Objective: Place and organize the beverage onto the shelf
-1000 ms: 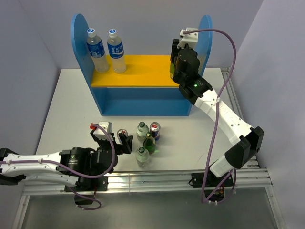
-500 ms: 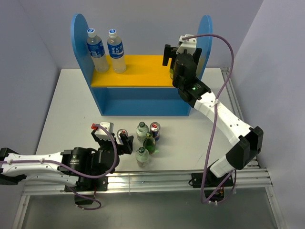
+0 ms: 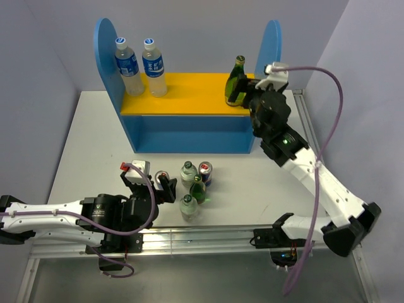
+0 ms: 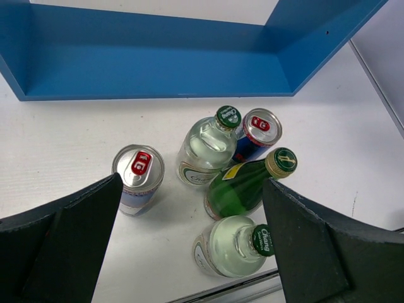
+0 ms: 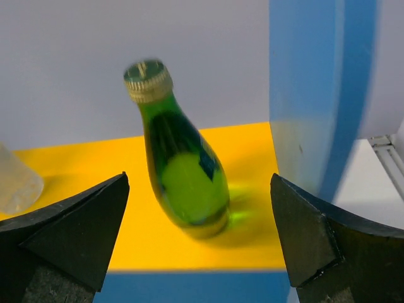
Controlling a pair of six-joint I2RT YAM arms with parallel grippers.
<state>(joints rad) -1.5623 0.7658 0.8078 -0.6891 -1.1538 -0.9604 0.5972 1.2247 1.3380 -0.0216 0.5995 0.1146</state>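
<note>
Left jaws: spread wide, empty, hovering over the drinks on the tabletop (image 3: 95, 139).
Left can (image 4: 138, 178): upright, a little apart from the cluster, between the left jaws; red tab, no readable print.
Cluster: far clear bottle (image 4: 205, 148) touching right can (image 4: 255, 134); low green bottle (image 4: 243, 186) and near clear bottle (image 4: 230, 246) just beside them.
Writing: "Chang" on both clear bottles' green caps; the other caps are too small to read.
Shelf (image 3: 189, 95): at the far side of the tabletop; the lower tier looks empty.
Water bottles (image 3: 128, 66): two, upright at the board's left end; blue labels, unreadable.
Shelf green bottle (image 5: 183, 170): at the board's right end, near the side panel; it looks tilted in the wrist view, perhaps from camera angle.
Right jaws: spread, empty, just in front of that bottle.
Step, as I judge it: back the right jaws straight out without brushing the bottle, then take the left can first, low on its body.
</note>
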